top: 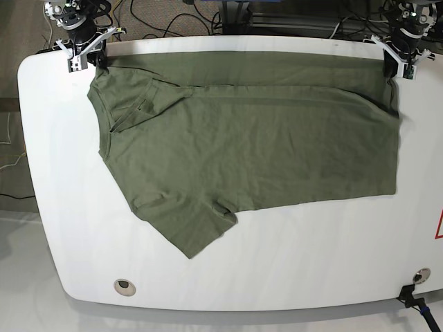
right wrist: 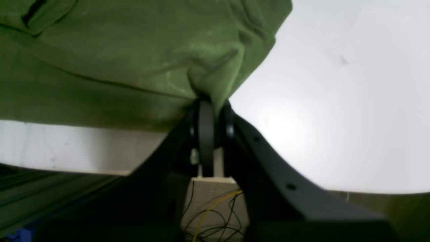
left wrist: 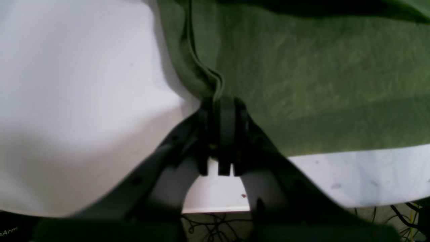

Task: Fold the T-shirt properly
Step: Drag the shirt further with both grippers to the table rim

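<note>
Wrist views show left gripper and right gripper pinching olive T-shirt edges; base view shows it spread across white table; cables on floor

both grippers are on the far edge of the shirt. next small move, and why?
Probably open both and let go of that edge. The left gripper and right gripper are each shut on the T-shirt at its far corners, while one sleeve lies flat on the table.

White rounded table, olive T-shirt spread across its far half, small round disc near-left edge.
</note>
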Controlling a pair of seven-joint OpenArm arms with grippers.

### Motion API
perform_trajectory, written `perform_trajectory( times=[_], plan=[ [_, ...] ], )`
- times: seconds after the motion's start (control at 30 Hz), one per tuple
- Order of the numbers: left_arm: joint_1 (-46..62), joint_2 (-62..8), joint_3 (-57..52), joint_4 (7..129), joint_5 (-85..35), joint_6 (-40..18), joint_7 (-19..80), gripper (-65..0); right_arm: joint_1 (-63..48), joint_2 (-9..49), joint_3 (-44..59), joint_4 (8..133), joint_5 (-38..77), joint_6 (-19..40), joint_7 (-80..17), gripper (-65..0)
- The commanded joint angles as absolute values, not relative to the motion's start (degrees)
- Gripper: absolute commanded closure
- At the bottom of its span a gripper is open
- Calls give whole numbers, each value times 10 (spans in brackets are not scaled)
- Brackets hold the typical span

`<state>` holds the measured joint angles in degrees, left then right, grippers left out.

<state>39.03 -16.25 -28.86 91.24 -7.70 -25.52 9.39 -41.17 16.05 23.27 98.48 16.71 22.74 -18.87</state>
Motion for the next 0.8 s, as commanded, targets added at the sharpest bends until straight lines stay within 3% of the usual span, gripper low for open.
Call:
perform_trajectory(
  times=[0.0,0.1,0.17,0.27,0.37,0.4,0.77],
  plan=[
    [394,-171,-293,921,-78,-251,85,0,-421,166,234,989,155,223,-205,0],
    [394,-171,-293,921,-78,-251,85,0,-422,166,237,989,155,223,-204,0],
    [394,-176,-293,921,-78,-253,85,0,-423,166,237,989,155,223,-202,-58],
    [393,-182,-293,925,-78,-267,102,0,-422,166,237,996,155,223,-202,-78],
    [376,-181,-296,938,-78,-267,108,-178,-423,165,237,1013,155,223,-204,-89],
    [376,-180,-296,940,-78,-267,108,-207,-423,162,237,1019,155,223,-205,-89],
    [362,-181,-298,990,-78,-267,108,-212,-428,147,238,1081,154,223,-205,-94]
  ],
)
